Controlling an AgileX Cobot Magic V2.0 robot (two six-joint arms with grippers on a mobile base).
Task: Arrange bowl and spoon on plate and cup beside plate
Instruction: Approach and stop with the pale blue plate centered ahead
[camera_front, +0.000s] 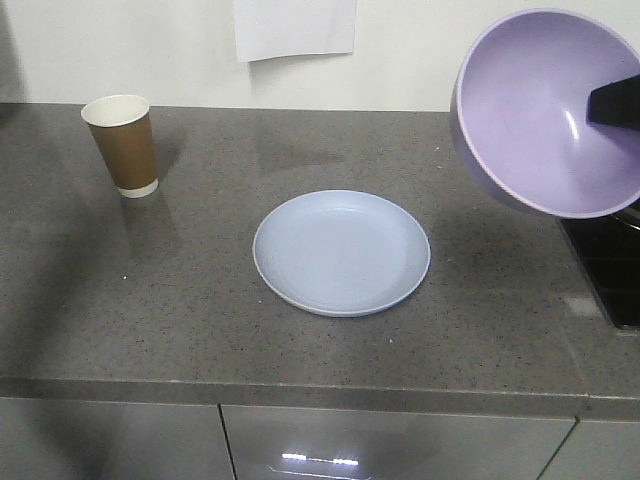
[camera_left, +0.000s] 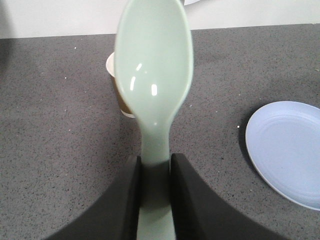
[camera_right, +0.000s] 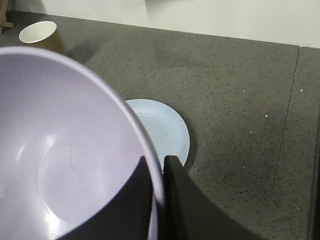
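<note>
Now my right gripper is clamped on the rim of the bowl, held tilted above the counter right of the plate. My left gripper pinches the spoon by its handle — the cup stands upright far left, near the white wall.

Matte black left hand, right hand

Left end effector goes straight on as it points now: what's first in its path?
Likely the cup, partly hidden just behind the spoon it grips; the spoon's tip would reach it first. Depth unclear.
</note>
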